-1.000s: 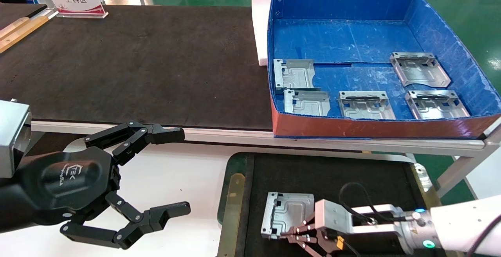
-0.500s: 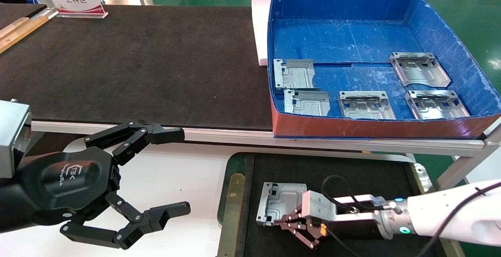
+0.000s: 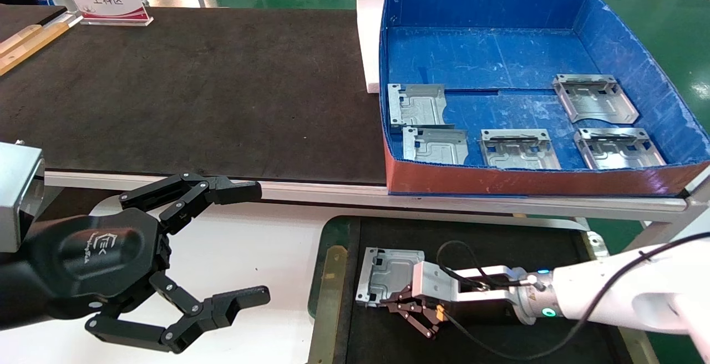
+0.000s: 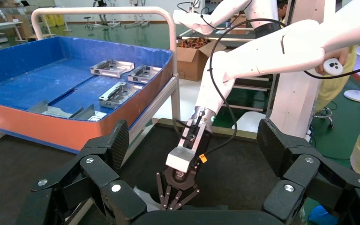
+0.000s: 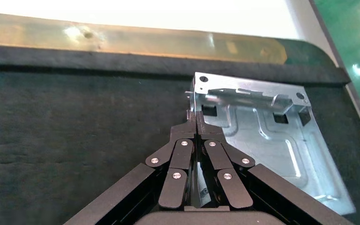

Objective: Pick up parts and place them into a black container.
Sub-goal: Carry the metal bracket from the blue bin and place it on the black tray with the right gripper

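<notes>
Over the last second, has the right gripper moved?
Yes. The right gripper, jaws shut on the part, moved toward the brass strip of the black container.

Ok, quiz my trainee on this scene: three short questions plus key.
1. How many silver-grey stamped metal plates lie in the blue corrugated-plastic box?
2. True or false: the left hand grips a plate.
3. The right hand, shut on one plate, holds it over: A) the black felt-floored tray, B) the blue box, C) the long black table mat.
Key: 1) five; 2) false, it is open; 3) A.
</notes>
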Available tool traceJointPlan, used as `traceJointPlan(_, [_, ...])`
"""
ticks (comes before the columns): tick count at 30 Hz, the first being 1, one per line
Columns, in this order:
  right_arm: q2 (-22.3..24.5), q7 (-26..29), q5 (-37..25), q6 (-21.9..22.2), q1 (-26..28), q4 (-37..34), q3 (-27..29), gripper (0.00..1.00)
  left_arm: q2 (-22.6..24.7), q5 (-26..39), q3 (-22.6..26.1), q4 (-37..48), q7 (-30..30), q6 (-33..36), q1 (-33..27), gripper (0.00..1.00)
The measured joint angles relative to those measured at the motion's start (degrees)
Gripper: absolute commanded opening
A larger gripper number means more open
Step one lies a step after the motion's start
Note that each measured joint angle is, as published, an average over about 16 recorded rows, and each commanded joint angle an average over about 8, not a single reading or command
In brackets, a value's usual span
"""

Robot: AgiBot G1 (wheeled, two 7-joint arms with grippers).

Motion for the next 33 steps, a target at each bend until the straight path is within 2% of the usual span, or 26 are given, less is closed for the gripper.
traceJointPlan(15, [-4.72, -6.67, -1.07, 1.4, 3.97, -10.66, -0.46, 0.0, 0.0, 0.0, 0.0, 0.0, 0.0, 0.0, 0.0, 1.0])
traceJointPlan(33, [-7.35, -9.99, -1.66, 5.12, 6.65, -16.55, -0.71, 0.0, 0.0, 0.0, 0.0, 0.0, 0.0, 0.0, 0.0, 1.0])
